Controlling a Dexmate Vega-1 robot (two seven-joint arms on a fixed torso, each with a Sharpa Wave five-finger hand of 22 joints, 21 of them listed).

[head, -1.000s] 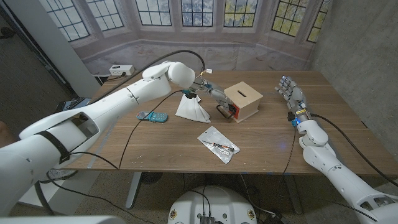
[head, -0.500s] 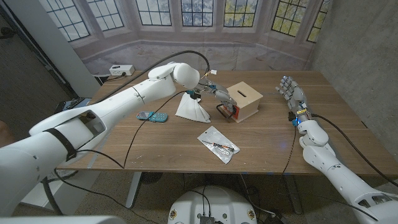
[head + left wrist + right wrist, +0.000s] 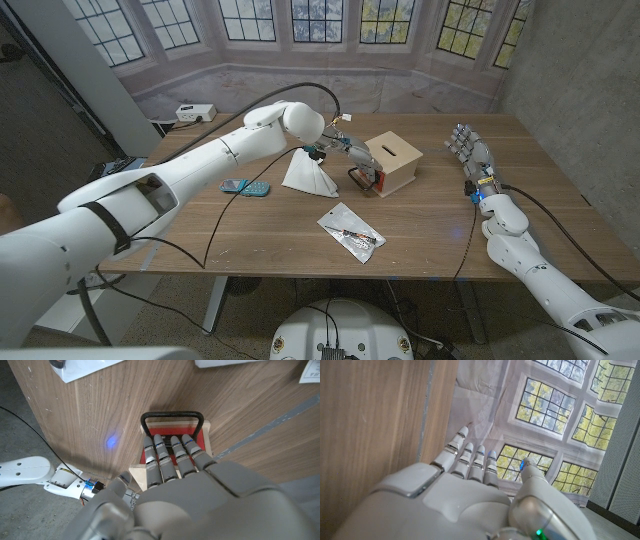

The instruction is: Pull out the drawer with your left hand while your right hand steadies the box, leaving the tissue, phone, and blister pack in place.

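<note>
The light wooden box [image 3: 398, 158] with a slot in its top stands at the table's middle back. Its red drawer front [image 3: 172, 427] carries a black loop handle [image 3: 171, 414]. My left hand [image 3: 350, 152] reaches over that front, with straight fingers [image 3: 170, 455] lying along the red face just short of the handle and nothing gripped. A white tissue [image 3: 308, 172] lies left of the box. The phone [image 3: 246, 187] lies further left, and the blister pack [image 3: 351, 233] lies nearer the front. My right hand [image 3: 468, 150] stands upright and open, well right of the box.
A black cable [image 3: 215, 215] hangs from my left arm and loops across the table's left half. A small white device [image 3: 195, 112] sits at the back left corner. The table's back edge runs close behind my right hand. A blue light spot [image 3: 111, 441] shows on the wood.
My left arm has swung further right and the hand has crept closer onto the drawer front. The right hand, box, tissue, phone and blister pack have not moved.
</note>
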